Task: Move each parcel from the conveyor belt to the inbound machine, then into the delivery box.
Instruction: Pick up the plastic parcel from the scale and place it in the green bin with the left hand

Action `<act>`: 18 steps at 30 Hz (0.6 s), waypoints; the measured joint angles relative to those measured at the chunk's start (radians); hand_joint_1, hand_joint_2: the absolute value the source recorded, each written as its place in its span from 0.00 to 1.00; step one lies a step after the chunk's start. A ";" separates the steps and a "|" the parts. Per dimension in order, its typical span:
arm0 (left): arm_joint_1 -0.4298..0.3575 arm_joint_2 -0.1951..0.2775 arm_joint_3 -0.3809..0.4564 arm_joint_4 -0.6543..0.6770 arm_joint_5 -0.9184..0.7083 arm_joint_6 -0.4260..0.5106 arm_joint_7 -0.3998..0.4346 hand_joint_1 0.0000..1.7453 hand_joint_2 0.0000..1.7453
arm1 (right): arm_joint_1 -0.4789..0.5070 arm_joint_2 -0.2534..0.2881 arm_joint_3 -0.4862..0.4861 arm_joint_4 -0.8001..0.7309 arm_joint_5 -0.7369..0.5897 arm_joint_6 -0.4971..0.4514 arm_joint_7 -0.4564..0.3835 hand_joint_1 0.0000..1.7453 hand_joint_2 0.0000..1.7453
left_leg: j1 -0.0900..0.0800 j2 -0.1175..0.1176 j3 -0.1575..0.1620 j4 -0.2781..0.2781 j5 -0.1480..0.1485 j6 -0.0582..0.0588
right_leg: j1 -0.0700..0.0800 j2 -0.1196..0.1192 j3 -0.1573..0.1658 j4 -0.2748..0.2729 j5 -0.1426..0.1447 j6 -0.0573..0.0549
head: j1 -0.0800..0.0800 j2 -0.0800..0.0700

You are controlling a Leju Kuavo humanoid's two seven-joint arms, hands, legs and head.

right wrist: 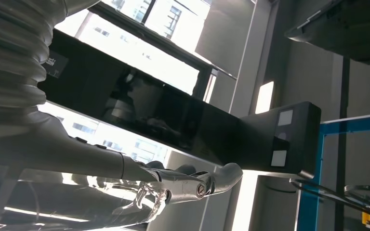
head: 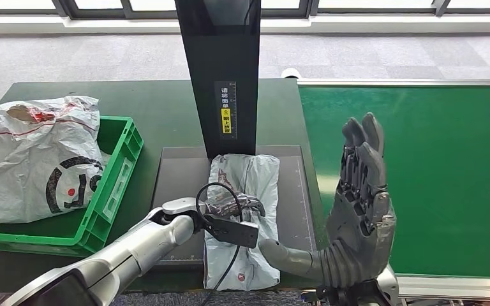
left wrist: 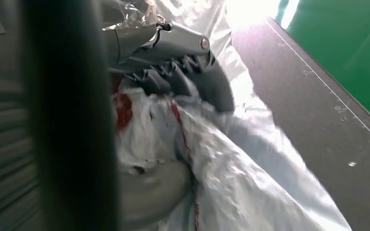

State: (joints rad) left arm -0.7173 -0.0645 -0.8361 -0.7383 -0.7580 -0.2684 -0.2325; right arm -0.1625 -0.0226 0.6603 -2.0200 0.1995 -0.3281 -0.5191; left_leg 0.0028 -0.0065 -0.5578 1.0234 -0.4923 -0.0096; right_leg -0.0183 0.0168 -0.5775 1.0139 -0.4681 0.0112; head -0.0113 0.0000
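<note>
One grey parcel (head: 242,217) is seen lying on the dark plate of the inbound machine (head: 178,169), under its black upright column, so the first leg for this parcel is judged done; the left hand (head: 233,207) is closed down on it, and in the left wrist view the fingers (left wrist: 173,82) are seen curled into the crumpled wrapping with the thumb pressed under a fold, so a grip is judged to be in place for the carry; the second leg, into the green delivery box (head: 118,204) just beside the machine on the surface, is not yet made; a large white parcel (head: 32,159) is already resting in that box; the right hand (head: 357,210) is held upright with fingers apart and nothing in it, over the near edge of the green conveyor belt (head: 434,178), where no parcel is seen waiting within the pictured stretch.
</note>
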 joint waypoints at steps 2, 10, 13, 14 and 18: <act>0.000 0.003 -0.002 -0.006 -0.025 0.052 -0.004 1.00 1.00 | -0.006 -0.006 0.005 0.004 -0.002 -0.014 -0.004 0.00 1.00 | 0.000 0.000 0.000 0.000 0.000 0.000 | 0.000 0.000 0.000 0.000 0.000 0.000 | 0.000 0.000; 0.028 0.019 -0.008 -0.030 -0.052 0.181 0.003 1.00 1.00 | -0.016 -0.028 0.020 0.005 -0.006 -0.052 -0.005 0.00 1.00 | 0.000 -0.001 -0.001 0.000 0.000 0.000 | 0.000 0.000 0.000 0.000 0.000 0.000 | 0.000 0.000; 0.046 0.024 -0.008 -0.031 -0.035 0.229 0.003 1.00 1.00 | -0.016 -0.031 0.022 0.005 -0.003 -0.060 -0.005 0.00 1.00 | 0.000 0.000 -0.001 0.000 0.000 0.000 | 0.000 0.000 -0.001 0.000 0.000 0.000 | 0.000 0.000; 0.054 0.025 -0.008 -0.031 -0.027 0.244 0.002 1.00 1.00 | -0.016 -0.032 0.023 0.005 -0.001 -0.062 -0.004 0.00 1.00 | 0.000 0.000 -0.001 0.000 0.000 0.000 | 0.000 0.000 -0.001 0.000 0.000 0.000 | 0.000 0.000; 0.082 0.029 -0.008 -0.027 -0.005 0.287 -0.001 1.00 1.00 | -0.015 -0.034 0.023 0.002 0.009 -0.059 0.003 0.00 1.00 | 0.000 -0.001 0.000 0.000 0.000 0.000 | 0.000 0.000 0.000 0.000 0.000 0.000 | 0.000 0.000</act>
State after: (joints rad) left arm -0.6350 -0.0358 -0.8442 -0.7657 -0.7633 0.0186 -0.2333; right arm -0.1771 -0.0568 0.6828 -2.0175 0.2088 -0.3869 -0.5161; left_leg 0.0028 -0.0070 -0.5582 1.0234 -0.4923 -0.0096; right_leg -0.0183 0.0167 -0.5780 1.0139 -0.4682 0.0112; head -0.0113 0.0000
